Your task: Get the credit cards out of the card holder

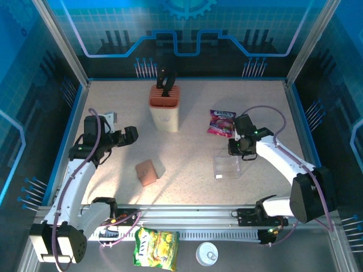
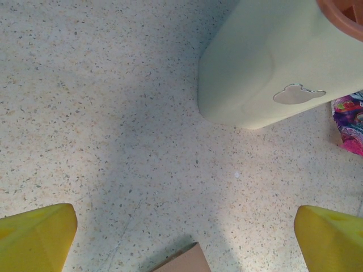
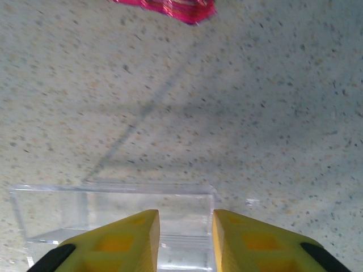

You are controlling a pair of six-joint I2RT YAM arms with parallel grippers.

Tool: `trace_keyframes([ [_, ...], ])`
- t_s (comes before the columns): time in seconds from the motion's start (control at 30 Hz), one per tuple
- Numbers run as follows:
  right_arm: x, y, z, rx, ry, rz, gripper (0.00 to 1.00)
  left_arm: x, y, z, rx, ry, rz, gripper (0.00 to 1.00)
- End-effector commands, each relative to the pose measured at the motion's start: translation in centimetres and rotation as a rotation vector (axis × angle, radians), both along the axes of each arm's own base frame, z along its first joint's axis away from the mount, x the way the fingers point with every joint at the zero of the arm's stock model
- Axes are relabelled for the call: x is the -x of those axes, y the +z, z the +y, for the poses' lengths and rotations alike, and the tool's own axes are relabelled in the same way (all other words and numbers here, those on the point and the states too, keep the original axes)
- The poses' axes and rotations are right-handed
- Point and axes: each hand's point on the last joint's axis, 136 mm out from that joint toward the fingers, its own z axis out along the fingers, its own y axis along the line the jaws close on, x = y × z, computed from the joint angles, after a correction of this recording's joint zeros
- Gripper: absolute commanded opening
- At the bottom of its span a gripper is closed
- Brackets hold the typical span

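my left claw [image 1: 131, 136] is wide open, empty. right claw [image 3: 185, 221] is barely parted over the clear tray [image 3: 68, 198], holding nothing. card holder [image 1: 147, 172] lies on the bench [image 1: 193, 150] at 5 o'clock from the left claw.

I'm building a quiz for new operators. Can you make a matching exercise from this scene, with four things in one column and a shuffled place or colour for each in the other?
Things:
1. card holder
2. knife block
3. snack packet
4. clear tray

Descriptions:
A. directly under the right gripper
B. brown, lying left of the tray
C. beige with an orange top, far middle
D. pink, just beyond the tray

Pairs: 1-B, 2-C, 3-D, 4-A
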Motion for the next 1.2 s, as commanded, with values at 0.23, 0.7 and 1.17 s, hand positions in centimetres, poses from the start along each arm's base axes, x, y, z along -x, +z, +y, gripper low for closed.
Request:
trace_keyframes([
  [0.23, 1.6, -2.9, -0.4, -0.007, 0.028, 0.103, 0.28, 0.4, -0.2, -0.1, 0.008, 0.008, 0.006, 0.99],
  [0.7, 1.3, -2.2, -0.2, 0.002, -0.004, 0.073, 0.01, 0.3, -0.5, 0.0, 0.002, 0.010, 0.015, 0.99],
  [1.17, -5.1, 0.9, 8.4, -0.007, -0.027, -0.042, 0.00, 0.1, -0.8, -0.4, 0.048, 0.022, 0.027, 0.99],
])
